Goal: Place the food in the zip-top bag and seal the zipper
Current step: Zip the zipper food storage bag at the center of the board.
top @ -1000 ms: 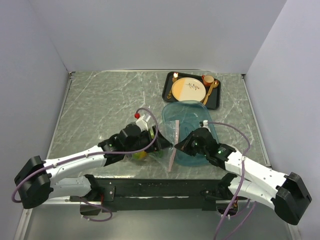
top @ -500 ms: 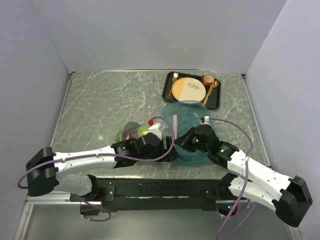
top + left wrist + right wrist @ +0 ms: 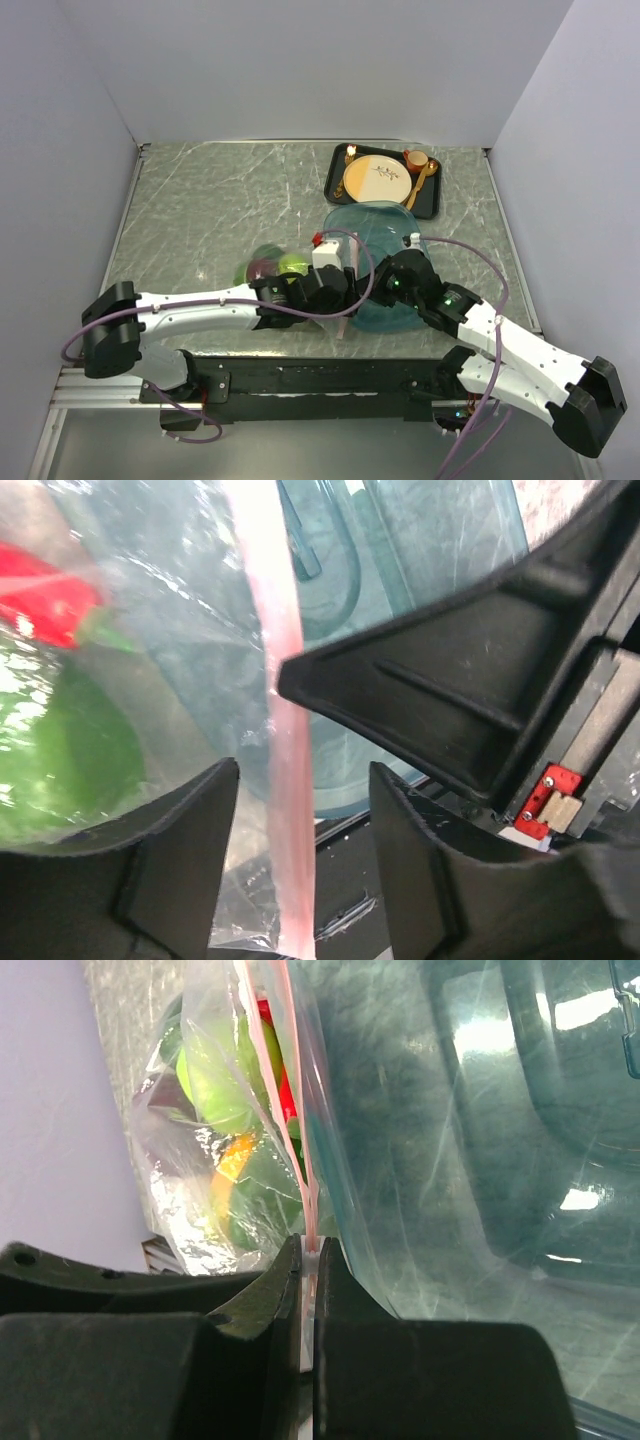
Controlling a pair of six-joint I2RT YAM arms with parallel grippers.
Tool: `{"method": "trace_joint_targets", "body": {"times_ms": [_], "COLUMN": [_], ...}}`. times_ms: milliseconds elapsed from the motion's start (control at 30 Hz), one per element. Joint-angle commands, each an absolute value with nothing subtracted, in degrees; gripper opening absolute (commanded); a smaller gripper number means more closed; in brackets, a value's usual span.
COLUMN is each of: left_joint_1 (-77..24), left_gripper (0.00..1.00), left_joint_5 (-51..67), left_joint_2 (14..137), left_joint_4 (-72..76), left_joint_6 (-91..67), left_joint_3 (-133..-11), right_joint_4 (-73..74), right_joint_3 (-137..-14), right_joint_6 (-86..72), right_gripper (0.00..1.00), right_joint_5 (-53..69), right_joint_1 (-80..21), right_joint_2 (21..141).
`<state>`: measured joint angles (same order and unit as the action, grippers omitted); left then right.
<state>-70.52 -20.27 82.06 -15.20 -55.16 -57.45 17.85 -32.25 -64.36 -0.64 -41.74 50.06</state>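
The clear zip-top bag (image 3: 266,268) lies at the table's middle front with the food (image 3: 292,264) inside: green, red and orange pieces (image 3: 222,1072). Its pink zipper (image 3: 287,780) runs as a strip between the fingers of my left gripper (image 3: 300,880). Those jaws stand apart on either side of it, with a gap on each side. My right gripper (image 3: 308,1255) is shut on the zipper (image 3: 305,1175) a little further along; its black fingers (image 3: 470,695) show in the left wrist view. In the top view the two grippers meet at the bag's mouth, left (image 3: 345,305) and right (image 3: 372,285).
A translucent teal oval tray (image 3: 390,228) sits mostly to the right of the bag's mouth, under the right wrist. A black tray (image 3: 432,205) with a tan plate (image 3: 376,178), gold cutlery and a cup stands at the back right. The table's front edge is just below the grippers.
My left arm has swung right, from over the bag's body to the zipper, and its jaws have narrowed. The food-filled part of the bag now shows to its left. The right gripper kept its pinch.
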Motion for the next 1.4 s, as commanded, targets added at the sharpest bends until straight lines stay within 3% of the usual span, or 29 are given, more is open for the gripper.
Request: {"method": "trace_joint_targets", "body": {"times_ms": [0,633,700,767,1367], "left_joint_1": [-73.21,-77.08,-77.26,-77.26,-77.52], "left_gripper": [0.58,0.18,0.06,0.01,0.01], "left_joint_5": [-23.38,-30.76,-30.94,-30.85,-26.46], "left_joint_2": [83.32,87.72,87.28,86.57,80.33], "left_joint_4": [-16.52,-23.99,-23.91,-23.82,-19.69], "left_joint_6": [-53.88,-57.48,-57.74,-58.62,-61.35], "left_joint_3": [-60.99,-66.45,-65.75,-65.04,-53.97], "right_joint_4": [17.93,18.98,18.9,18.72,15.65], "right_joint_3": [-36.03,-37.09,-37.0,-37.09,-41.31], "right_joint_6": [-63.19,-62.67,-62.67,-62.58,-61.17], "right_gripper": [0.0,0.0,0.0,0.0,0.0], "right_joint_5": [-2.02,-1.93,-1.93,-2.02,-3.96], "right_joint_1": [-41.48,-41.66,-41.66,-41.66,-40.69], "right_joint_2": [49.48,48.43,48.43,48.78,54.75]}}
